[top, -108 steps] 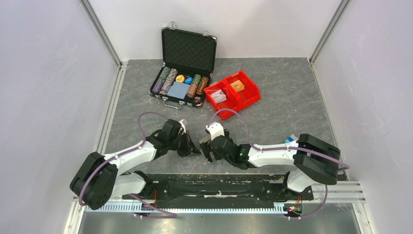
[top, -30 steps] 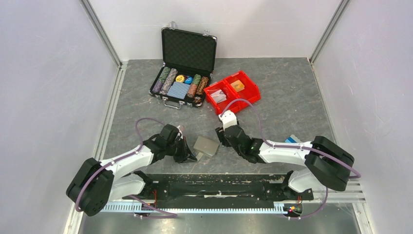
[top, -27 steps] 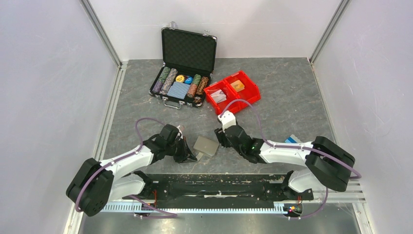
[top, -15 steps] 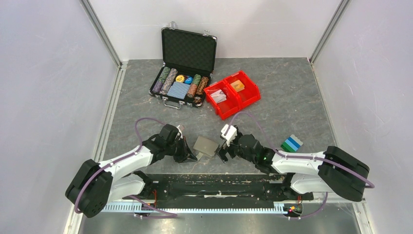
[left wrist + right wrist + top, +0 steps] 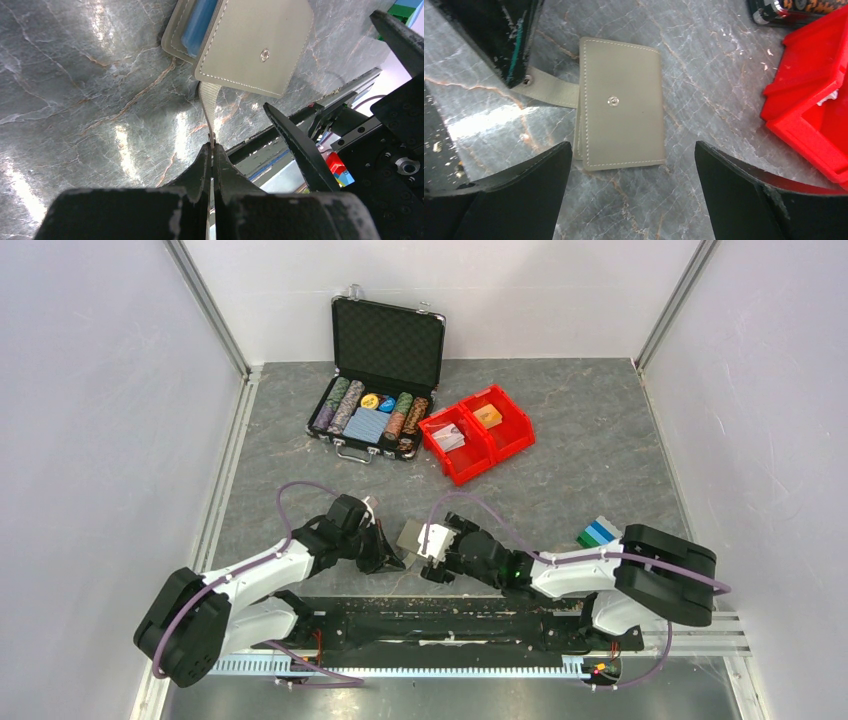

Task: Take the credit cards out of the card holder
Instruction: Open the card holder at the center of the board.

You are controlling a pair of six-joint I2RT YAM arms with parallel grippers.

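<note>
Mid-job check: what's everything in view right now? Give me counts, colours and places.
card holder: one, grey, near centre, blue showing at its open edge
strap: one, grey, on the card holder's side
toy blocks: small stack, blue and green, near right, beside the right arm; count unclear
poker-chip case: one, black, open, far centre
chips: rows, mixed colours, in the case
deck: one, blue, among the chips
bins: two, red, right of the case
packs: small, in the bins
table: grey marbled
left gripper: shut on the strap
right gripper: open, above the card holder
</note>
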